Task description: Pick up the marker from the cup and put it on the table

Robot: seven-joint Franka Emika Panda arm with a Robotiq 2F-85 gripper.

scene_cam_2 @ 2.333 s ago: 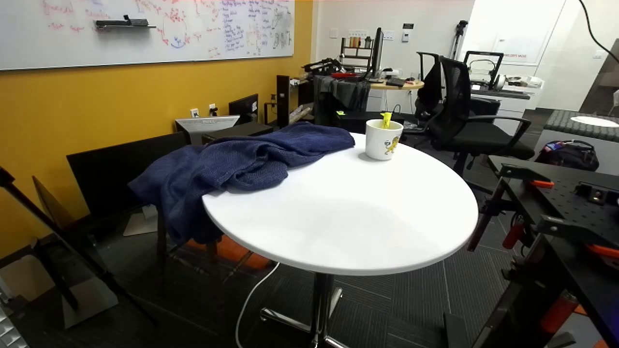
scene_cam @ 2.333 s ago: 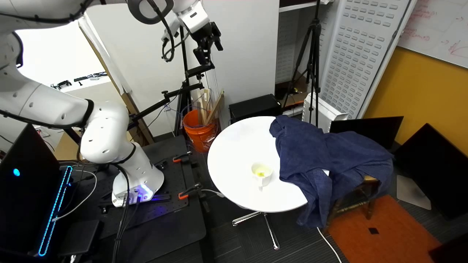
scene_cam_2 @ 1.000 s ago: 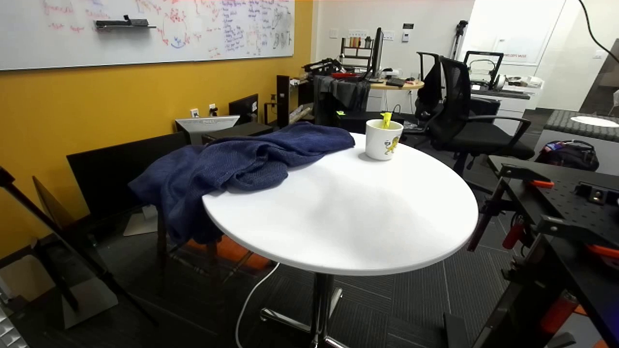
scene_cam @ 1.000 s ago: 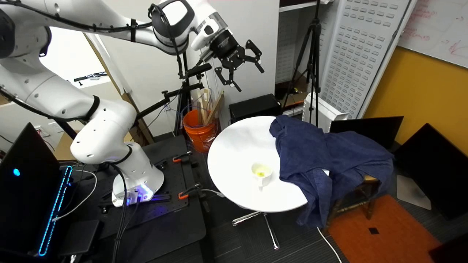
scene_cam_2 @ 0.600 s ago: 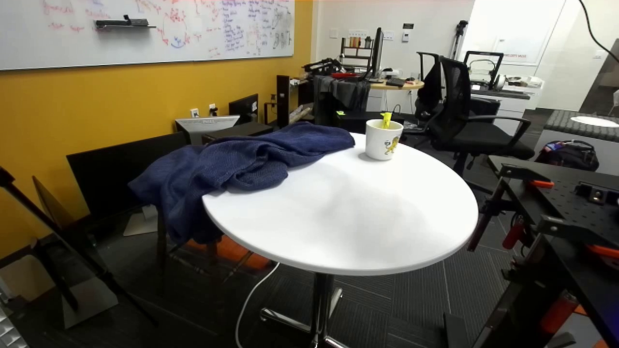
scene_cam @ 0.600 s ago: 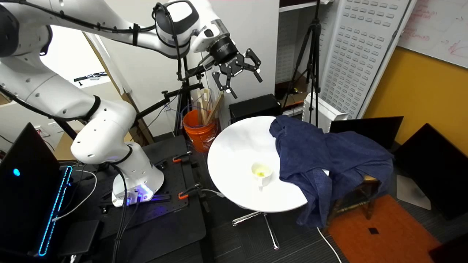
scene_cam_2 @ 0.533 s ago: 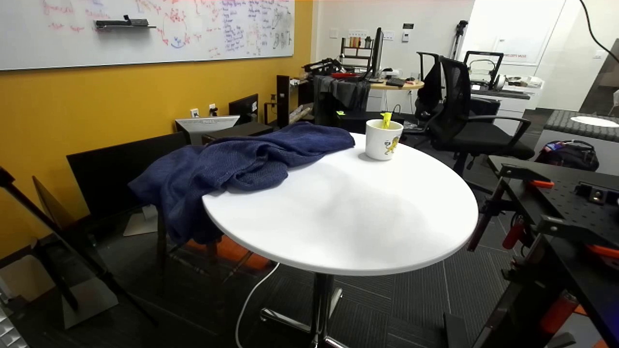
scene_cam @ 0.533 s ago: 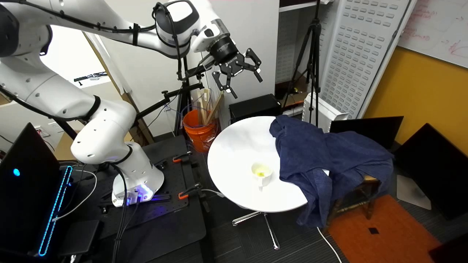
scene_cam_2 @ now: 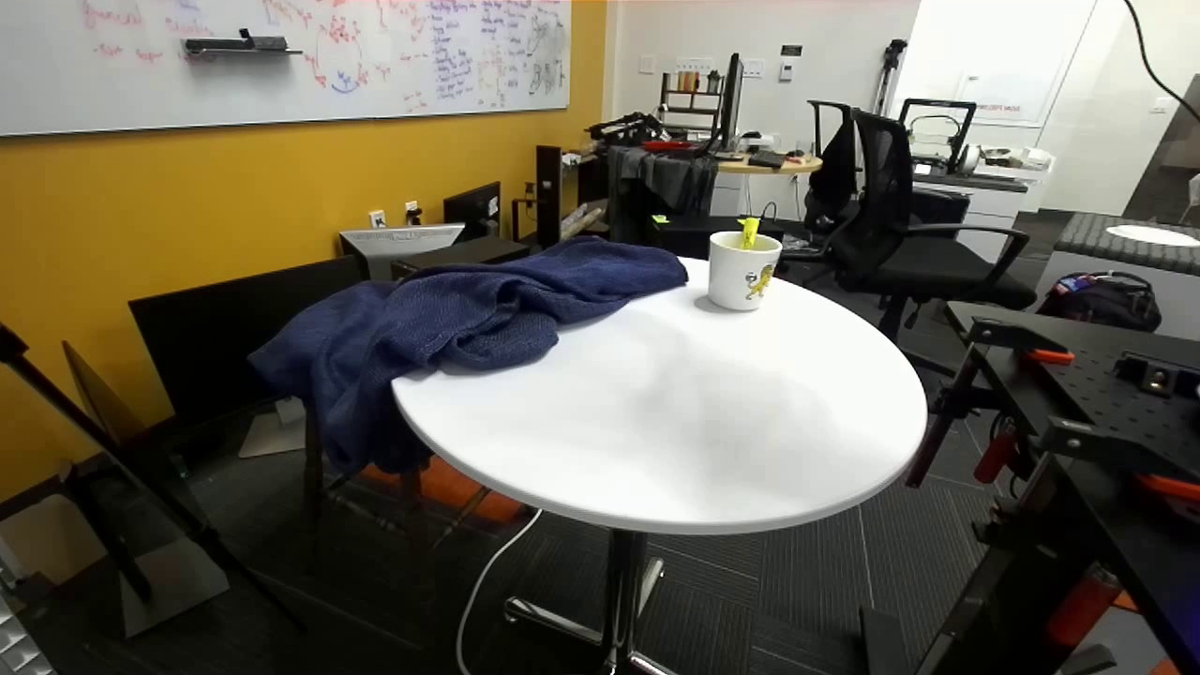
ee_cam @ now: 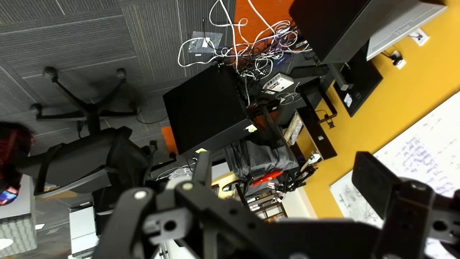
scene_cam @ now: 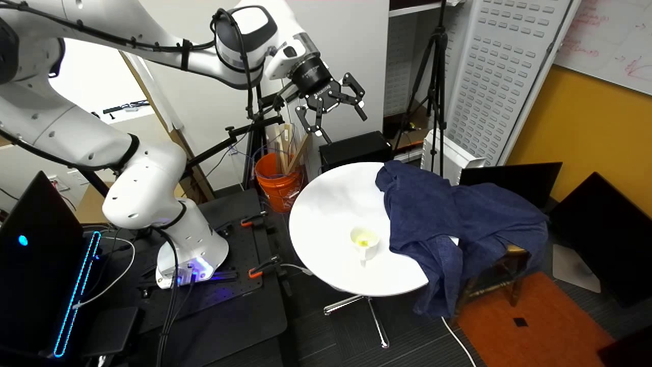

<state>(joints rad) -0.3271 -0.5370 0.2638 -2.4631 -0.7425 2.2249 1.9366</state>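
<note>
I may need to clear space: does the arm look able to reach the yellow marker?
Probably yes: the gripper hangs open, the marker sticks out of the cup, and the navy cloth lies beside it, not over it.

The cup (scene_cam_2: pixel 741 281) rested on the table (scene_cam_2: pixel 675 422). The marker (scene_cam_2: pixel 749 232) stood in the cup, its upper end above the rim. In an exterior view, I noted the cloth (scene_cam: pixel 423 214) right of the cup, apart from it, partly on the table and partly past the edge. The gripper (scene_cam: pixel 344 127) hung higher than the table, well apart from the cup. The arm's base (scene_cam: pixel 191 250) stood on the workbench (scene_cam: pixel 229 321), left of the table; the laptop (scene_cam: pixel 41 260) lay left of the base. The bucket (scene_cam: pixel 277 186) stood farther back, between workbench and table. The box (scene_cam: pixel 355 152) stood behind the table, the tripod (scene_cam: pixel 437 92) behind the cloth. In an exterior view, the chair (scene_cam_2: pixel 891 225) stood behind the table, right of the cup.
</note>
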